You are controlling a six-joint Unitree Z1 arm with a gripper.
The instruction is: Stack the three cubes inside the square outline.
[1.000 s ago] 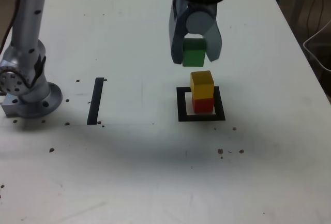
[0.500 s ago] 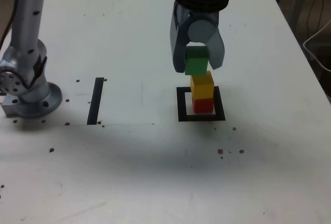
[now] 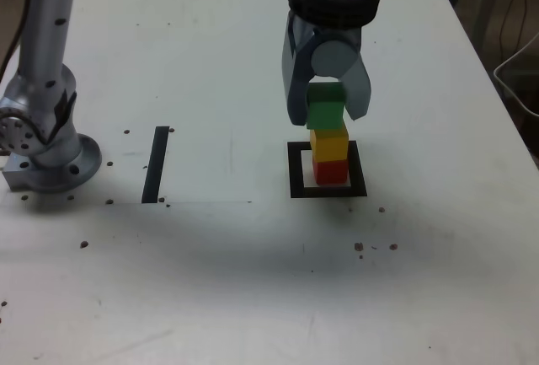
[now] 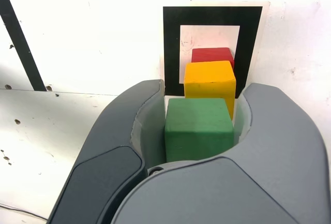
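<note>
White tabletop hosts a stacking bid: the gripper grips the green cube by its sides, leaving its underside free to meet the yellow cube.

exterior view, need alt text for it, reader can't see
A gripper holds a green cube over a yellow cube stacked on a red cube inside a black square outline. A straight black strip lies toward the view's left.

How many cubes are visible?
3: green cube between the fingers; yellow cube on the red cube, which stands inside the square outline.
</note>
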